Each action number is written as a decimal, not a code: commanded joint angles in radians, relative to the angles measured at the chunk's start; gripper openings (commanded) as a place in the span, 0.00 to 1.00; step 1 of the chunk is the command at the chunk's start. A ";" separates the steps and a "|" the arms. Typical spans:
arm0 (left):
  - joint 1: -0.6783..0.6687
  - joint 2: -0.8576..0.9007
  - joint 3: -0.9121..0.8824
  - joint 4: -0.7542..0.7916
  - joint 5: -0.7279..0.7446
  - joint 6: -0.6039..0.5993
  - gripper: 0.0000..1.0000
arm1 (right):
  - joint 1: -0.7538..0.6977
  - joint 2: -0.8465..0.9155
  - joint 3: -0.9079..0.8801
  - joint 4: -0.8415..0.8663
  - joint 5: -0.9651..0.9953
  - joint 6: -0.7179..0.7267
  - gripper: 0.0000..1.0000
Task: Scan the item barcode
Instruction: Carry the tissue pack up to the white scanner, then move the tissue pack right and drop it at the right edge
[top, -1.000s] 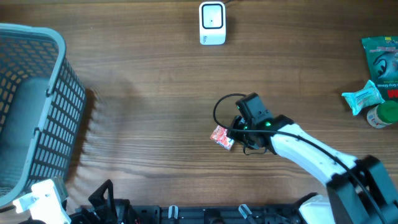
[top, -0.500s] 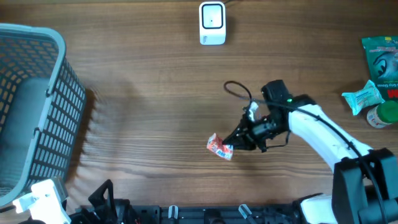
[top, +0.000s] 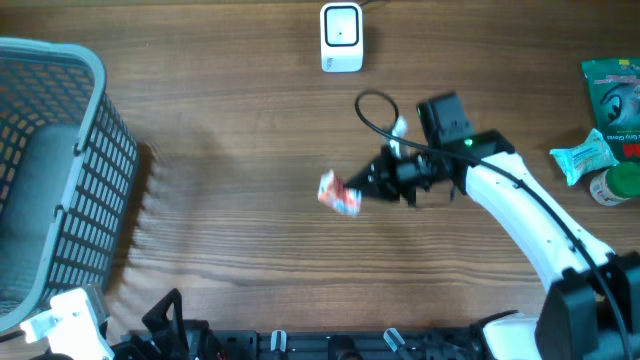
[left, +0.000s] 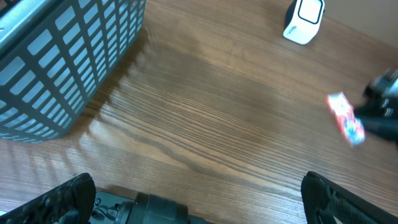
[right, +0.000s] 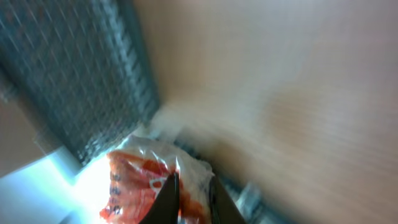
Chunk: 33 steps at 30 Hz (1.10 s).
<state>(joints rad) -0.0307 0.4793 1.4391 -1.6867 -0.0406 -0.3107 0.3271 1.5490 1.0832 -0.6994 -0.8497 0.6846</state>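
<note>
The item, a small red and white packet (top: 337, 193), hangs over the middle of the table, pinched at its right end by my right gripper (top: 364, 184), which is shut on it. The blurred right wrist view shows the packet (right: 140, 180) clamped between the two dark fingers (right: 166, 202). A white barcode scanner (top: 341, 38) stands at the far edge, well beyond the packet. From the left wrist the scanner (left: 303, 20) and packet (left: 346, 119) show at upper right. My left gripper (left: 199, 202) rests wide open at the near left edge, holding nothing.
A grey-blue mesh basket (top: 60, 170) fills the left side of the table. At the far right edge lie a green bag (top: 612, 95), a teal packet (top: 583, 155) and a green-capped bottle (top: 615, 185). The right arm's cable loops above its wrist.
My right gripper has shut on the packet, lifted it off the table and carried it left and toward the far side. The left arm has not moved.
</note>
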 joint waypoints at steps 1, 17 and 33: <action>0.002 -0.002 0.000 0.003 -0.010 0.016 1.00 | 0.090 -0.043 0.120 0.195 0.792 0.016 0.05; 0.002 -0.002 0.000 0.003 -0.010 0.016 1.00 | 0.134 0.831 0.423 1.712 1.141 -0.946 0.05; 0.002 -0.002 0.000 0.003 -0.010 0.016 1.00 | 0.082 0.777 0.569 1.295 0.995 -0.798 0.04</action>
<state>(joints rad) -0.0307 0.4793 1.4372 -1.6867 -0.0406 -0.3107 0.3988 2.4126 1.6352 0.6220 0.1741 -0.1410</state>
